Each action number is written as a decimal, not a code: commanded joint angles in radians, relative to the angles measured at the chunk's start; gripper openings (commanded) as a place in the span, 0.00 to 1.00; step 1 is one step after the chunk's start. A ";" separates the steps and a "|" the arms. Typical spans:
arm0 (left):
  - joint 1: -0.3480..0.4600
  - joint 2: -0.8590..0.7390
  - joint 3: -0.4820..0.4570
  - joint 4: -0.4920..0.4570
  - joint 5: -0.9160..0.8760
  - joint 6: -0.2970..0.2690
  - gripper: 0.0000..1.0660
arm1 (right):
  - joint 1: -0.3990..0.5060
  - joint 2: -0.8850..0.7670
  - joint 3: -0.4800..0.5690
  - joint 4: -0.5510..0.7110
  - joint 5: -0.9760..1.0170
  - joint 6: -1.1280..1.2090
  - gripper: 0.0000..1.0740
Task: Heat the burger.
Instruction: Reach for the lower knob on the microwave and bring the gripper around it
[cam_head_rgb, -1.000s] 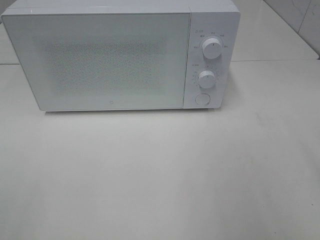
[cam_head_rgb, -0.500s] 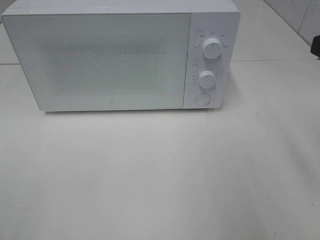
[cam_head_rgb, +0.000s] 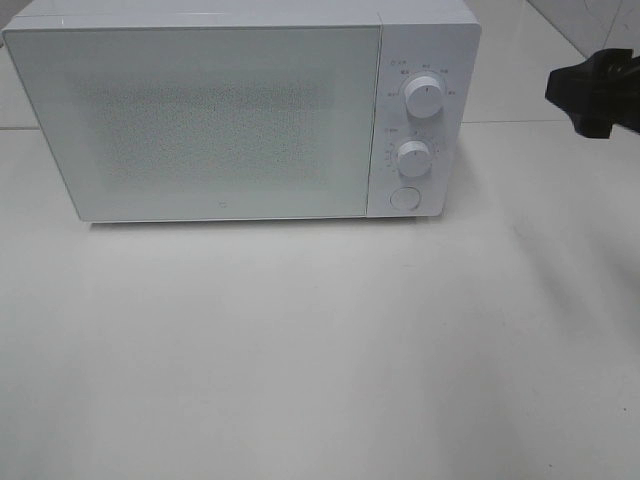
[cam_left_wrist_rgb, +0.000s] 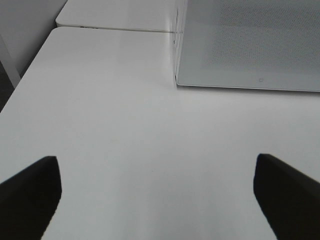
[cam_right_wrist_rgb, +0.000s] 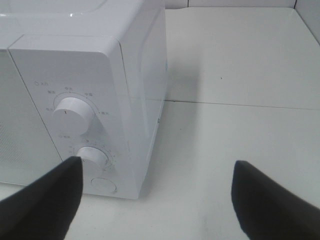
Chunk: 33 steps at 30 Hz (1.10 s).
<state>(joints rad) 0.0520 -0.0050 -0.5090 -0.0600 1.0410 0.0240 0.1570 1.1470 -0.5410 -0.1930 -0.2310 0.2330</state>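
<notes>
Your right hand (cam_head_rgb: 592, 92) has come into the high view at its right edge, fingers spread and empty, off to the side of the microwave (cam_head_rgb: 220, 120) by its knobs (cam_head_rgb: 424, 100). Your left hand (cam_left_wrist_rgb: 155, 160) hangs spread wide over the table (cam_left_wrist_rgb: 125, 125). With the microwave door shut, you cannot tell where the burger is.

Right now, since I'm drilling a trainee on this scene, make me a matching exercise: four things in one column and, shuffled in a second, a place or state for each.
Things:
1. microwave door
2. upper knob
3. round button
4. right gripper

Places or states:
a. fingers apart, nothing between them
b. lowest on the control panel
c. shut
d. top of the control panel

Pairs: 1-c, 2-d, 3-b, 4-a.
</notes>
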 joint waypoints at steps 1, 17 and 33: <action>0.002 -0.019 0.005 -0.010 -0.005 -0.004 0.94 | -0.004 0.078 -0.004 0.020 -0.082 -0.025 0.71; 0.002 -0.019 0.005 -0.010 -0.005 -0.004 0.94 | 0.084 0.273 0.110 0.432 -0.539 -0.421 0.71; 0.002 -0.019 0.005 -0.010 -0.005 -0.004 0.94 | 0.441 0.479 0.123 0.898 -0.941 -0.592 0.71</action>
<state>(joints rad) 0.0520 -0.0050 -0.5090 -0.0600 1.0410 0.0240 0.5920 1.6270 -0.4180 0.6960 -1.1420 -0.3450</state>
